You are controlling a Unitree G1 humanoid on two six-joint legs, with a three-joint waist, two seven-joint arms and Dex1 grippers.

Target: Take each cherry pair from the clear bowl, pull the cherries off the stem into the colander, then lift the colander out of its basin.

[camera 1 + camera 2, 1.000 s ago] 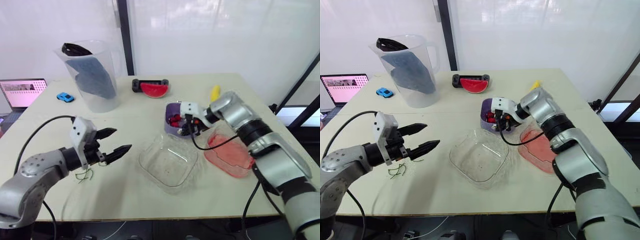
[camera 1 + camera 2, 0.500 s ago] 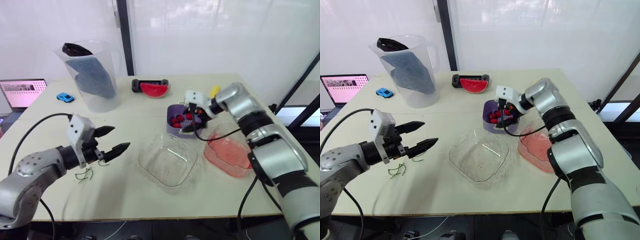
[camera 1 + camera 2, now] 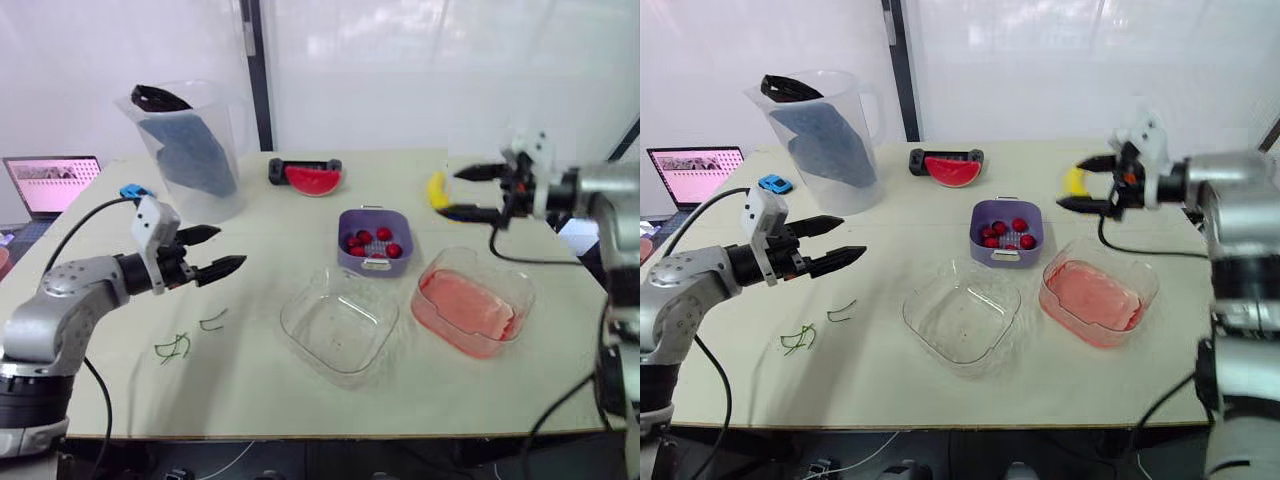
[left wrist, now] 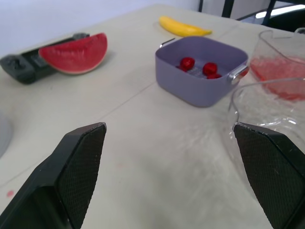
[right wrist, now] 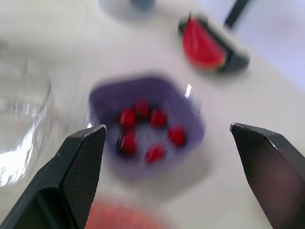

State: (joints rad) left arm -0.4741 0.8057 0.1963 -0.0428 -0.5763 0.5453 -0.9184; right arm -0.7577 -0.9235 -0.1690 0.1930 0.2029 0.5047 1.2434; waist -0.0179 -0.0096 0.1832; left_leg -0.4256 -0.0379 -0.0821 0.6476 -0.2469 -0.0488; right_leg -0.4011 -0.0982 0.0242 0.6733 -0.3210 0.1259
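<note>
Now right fingers (image 3: 1078, 204) off colander (image 3: 351, 261)

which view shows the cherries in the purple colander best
The right wrist view: it looks down into the colander, so the cherries all lie uncovered. Both eye views show them from above too, but farther off. In the left wrist view the near wall hides all but three.

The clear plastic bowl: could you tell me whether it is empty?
Empty: the clear plastic bowl shows a bare bottom; the red cherries sit in the purple colander.
</note>
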